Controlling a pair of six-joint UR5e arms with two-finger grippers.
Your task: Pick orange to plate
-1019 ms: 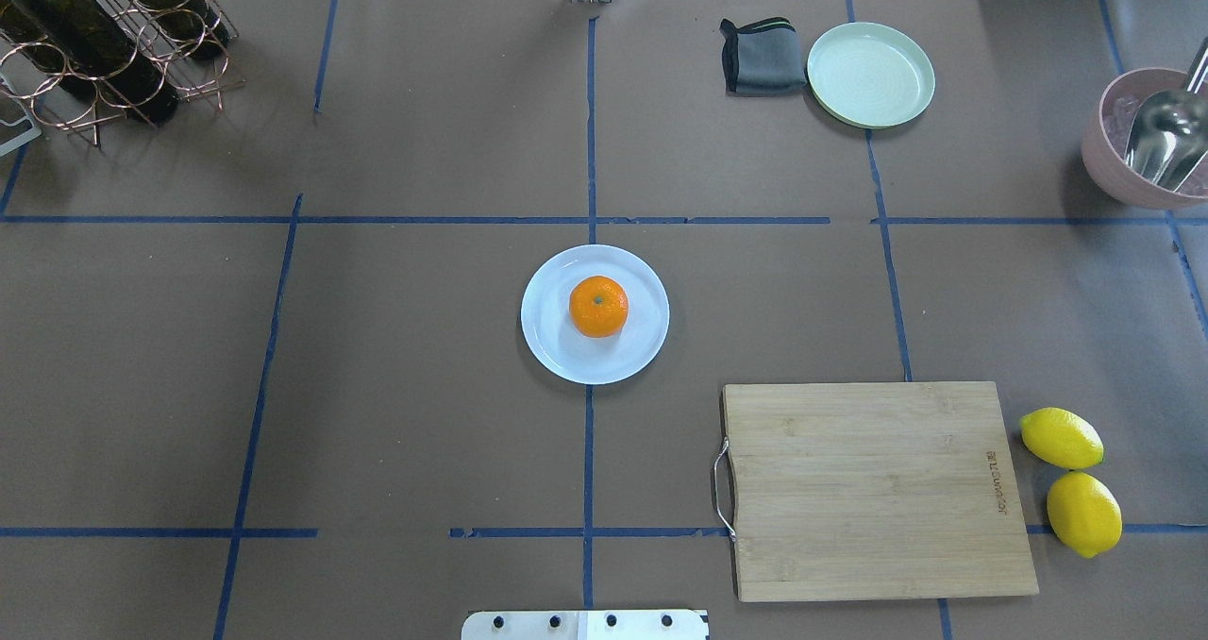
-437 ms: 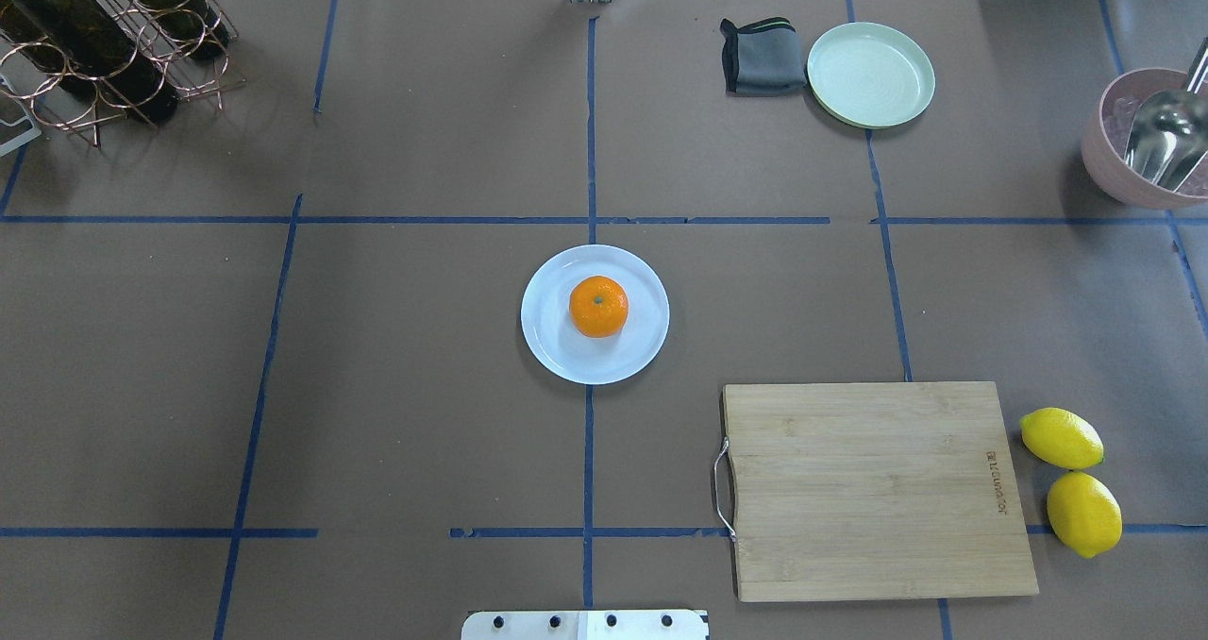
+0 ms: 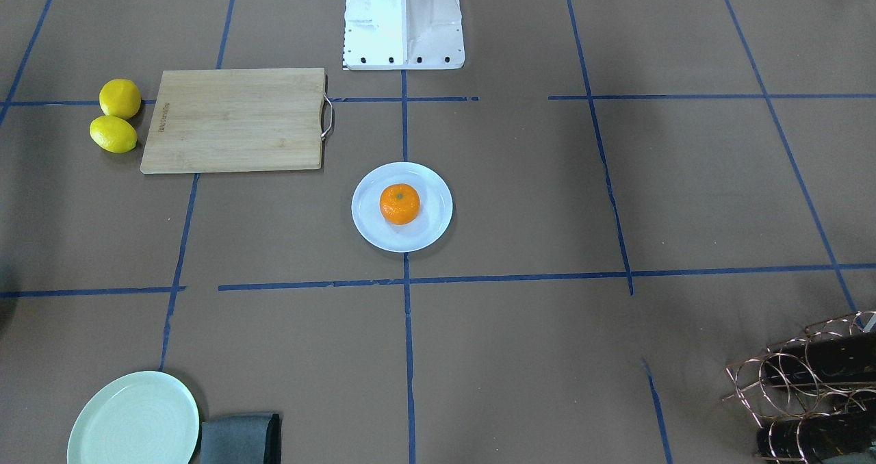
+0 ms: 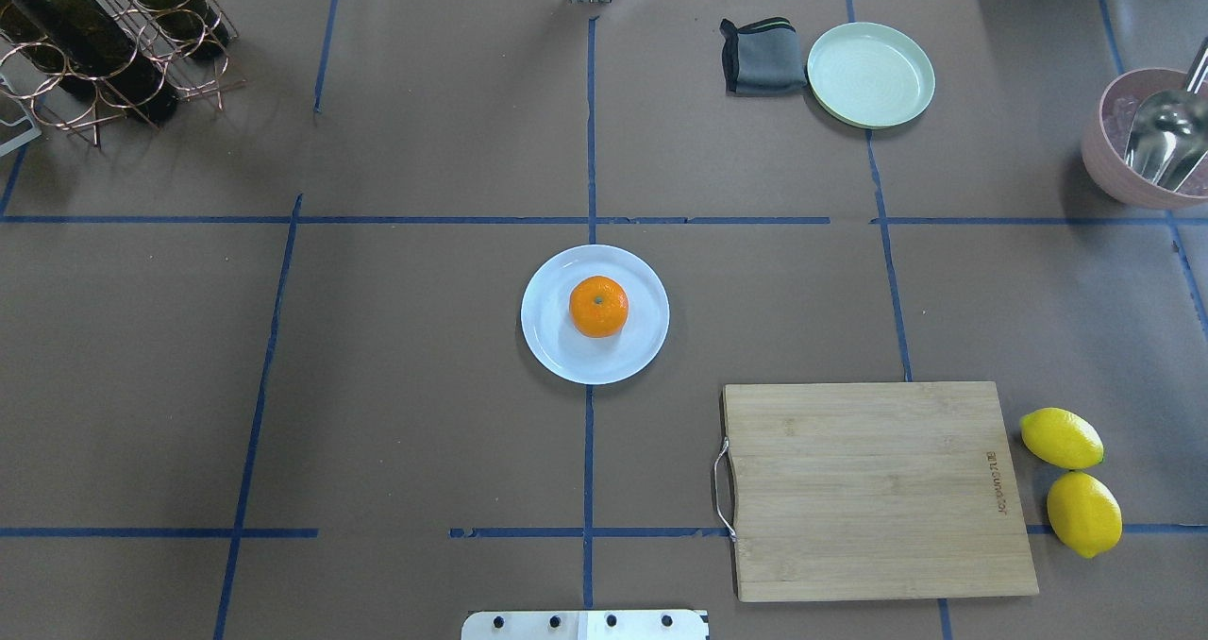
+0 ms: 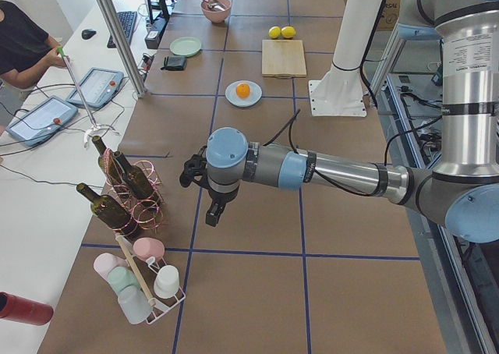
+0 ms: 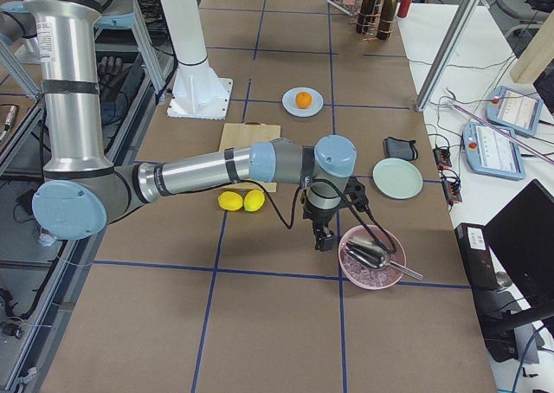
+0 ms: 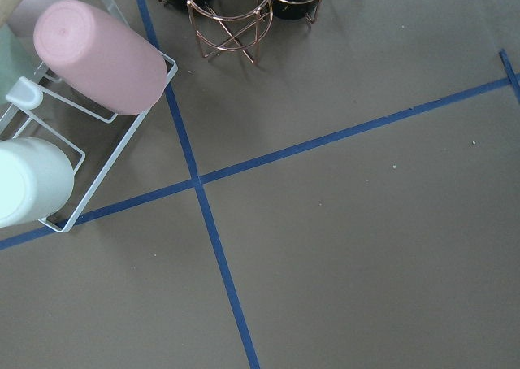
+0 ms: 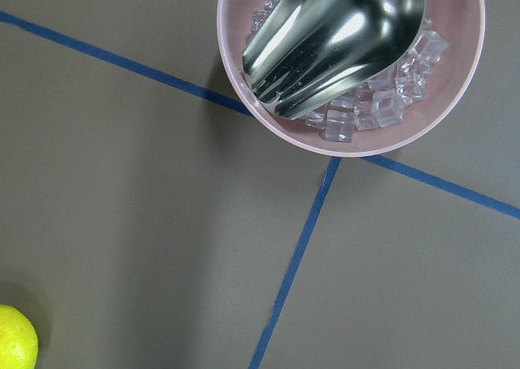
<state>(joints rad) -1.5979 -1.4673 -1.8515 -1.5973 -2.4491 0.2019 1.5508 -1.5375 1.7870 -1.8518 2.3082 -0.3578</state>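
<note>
The orange [image 4: 598,306] rests in the middle of the pale bluish-white plate [image 4: 566,352] at the table's centre, stem dot facing up; the front-facing view shows the same orange [image 3: 400,203] on the same plate [image 3: 428,231]. Neither gripper is near it. My left gripper [image 5: 214,214] hangs over the table's left end beside the wine rack and appears only in the exterior left view. Far off at the right end, my right gripper [image 6: 325,237] hovers next to the pink bowl and appears only in the exterior right view. I cannot tell whether either is open or shut.
A wooden cutting board [image 4: 873,489] lies right of the plate, with two lemons [image 4: 1062,438] beyond it. A mint-green plate [image 4: 870,74] and grey cloth [image 4: 760,55] sit at the back right. A pink bowl [image 4: 1104,163] holds ice and a scoop. Wine rack [image 4: 94,45] stands back left.
</note>
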